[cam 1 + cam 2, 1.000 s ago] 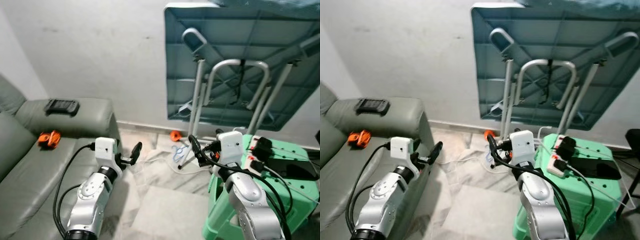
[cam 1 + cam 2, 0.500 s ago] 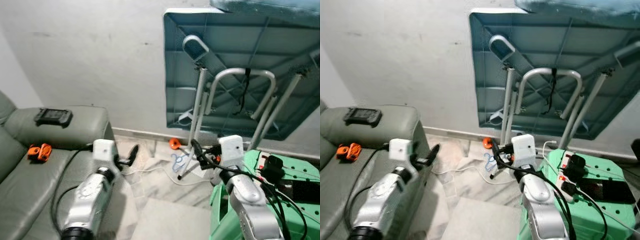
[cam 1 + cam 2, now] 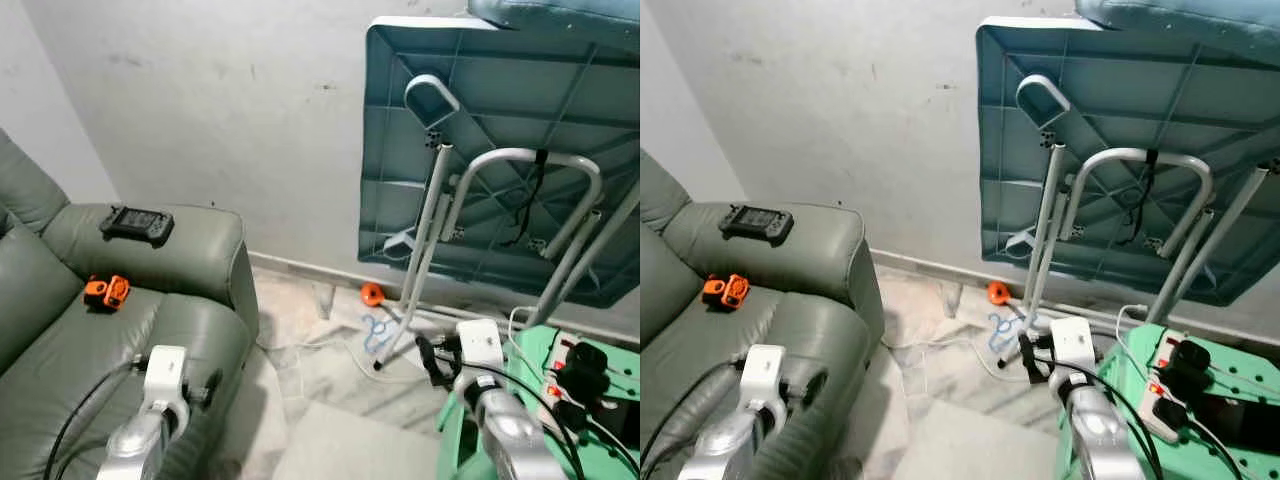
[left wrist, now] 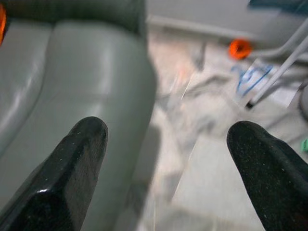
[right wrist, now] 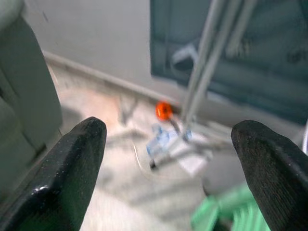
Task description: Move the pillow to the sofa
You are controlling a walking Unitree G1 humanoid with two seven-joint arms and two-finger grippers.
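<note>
On sofa (image 3: 120, 330) armrest, unreadable black device (image 3: 137, 223)

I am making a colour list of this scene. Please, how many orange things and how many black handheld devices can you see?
Orange things: 2, the orange toy on the sofa seat and the orange ball on the floor.
Black handheld devices: 2, the black device on the armrest and the black phone on the green box.
Total: 4
</note>
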